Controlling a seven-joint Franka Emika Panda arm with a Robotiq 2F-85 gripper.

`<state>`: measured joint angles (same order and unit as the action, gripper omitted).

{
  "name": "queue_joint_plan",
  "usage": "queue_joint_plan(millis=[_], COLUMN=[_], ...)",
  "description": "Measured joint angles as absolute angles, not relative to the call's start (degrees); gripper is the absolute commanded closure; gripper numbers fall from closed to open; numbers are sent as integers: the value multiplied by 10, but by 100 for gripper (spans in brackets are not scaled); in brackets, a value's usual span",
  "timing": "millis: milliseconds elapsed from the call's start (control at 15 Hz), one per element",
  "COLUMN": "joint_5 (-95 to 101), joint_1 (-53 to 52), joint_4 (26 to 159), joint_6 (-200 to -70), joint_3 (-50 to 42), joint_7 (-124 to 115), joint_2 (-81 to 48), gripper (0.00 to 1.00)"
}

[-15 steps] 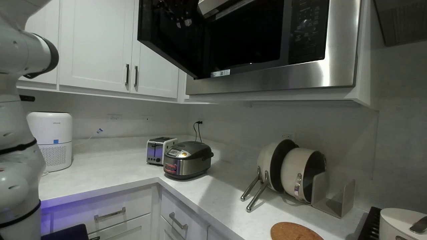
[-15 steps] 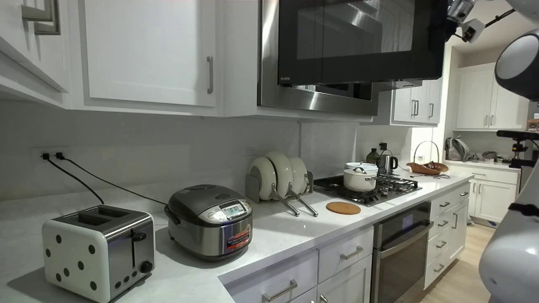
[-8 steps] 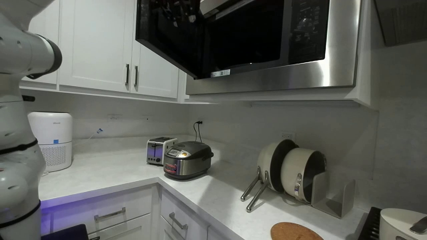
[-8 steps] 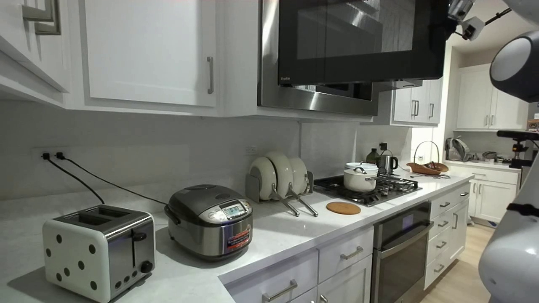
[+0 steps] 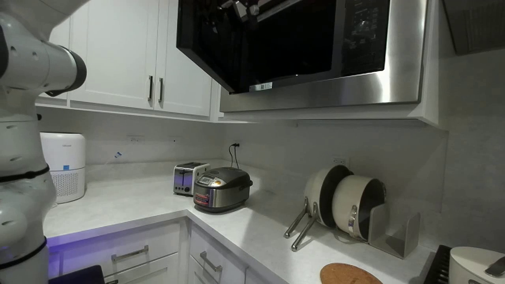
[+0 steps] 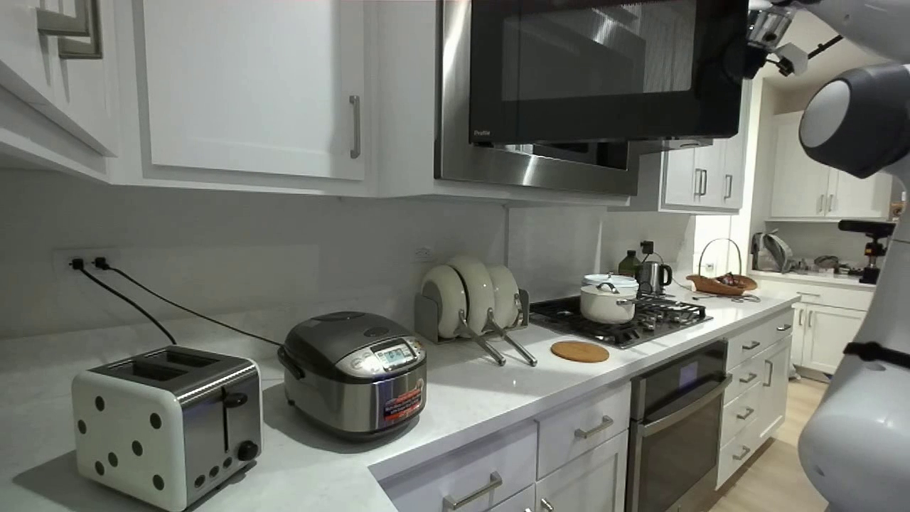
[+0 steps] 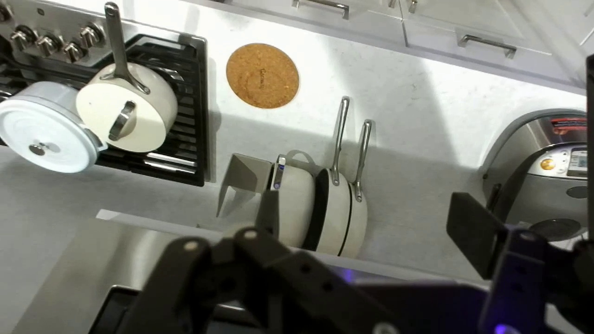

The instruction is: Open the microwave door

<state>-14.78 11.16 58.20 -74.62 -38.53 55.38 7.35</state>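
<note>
Find the microwave door (image 5: 209, 43) at eleven o'clock in an exterior view, swung out from the steel-framed microwave (image 5: 402, 59) with the dark inner side in sight; meet the same microwave door (image 6: 604, 71) at one o'clock in an exterior view, glossy front foremost. See the hand (image 7: 371, 222) spread wide in the wrist view, one fingertip (image 7: 473, 232) at four o'clock and its pair at seven, well apart. Make out the wrist (image 6: 770, 28) at two o'clock in an exterior view, just beside the free edge of the microwave door; cannot tell contact from a gap. Trace the white arm (image 5: 23, 138) at nine o'clock in an exterior view, partly in front of the white cylindrical appliance (image 5: 69, 173). Lower down, on the pale counter (image 5: 118, 197), note the rice cooker (image 5: 221, 193) at seven o'clock, near the toaster (image 5: 183, 181) at eight, and pans (image 5: 315, 189) on edge in a rack (image 5: 412, 236) at four. In the wrist view, pick out the cork mat (image 7: 263, 76) at eleven o'clock, the lidded cream saucepan (image 7: 144, 106) at ten on the stove (image 7: 188, 144), and a pale pot (image 7: 28, 125) at nine.
</note>
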Motion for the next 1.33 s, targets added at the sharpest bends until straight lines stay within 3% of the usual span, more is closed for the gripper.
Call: queue_joint_plan(millis=[600,1333], joint_5=[-147,-66], joint_1=[134,165], joint_4=[562,600], joint_6=[-753,-907], joint_3=[-384,-429], joint_7=[516,509], joint_2=[62,61], gripper=[0,0])
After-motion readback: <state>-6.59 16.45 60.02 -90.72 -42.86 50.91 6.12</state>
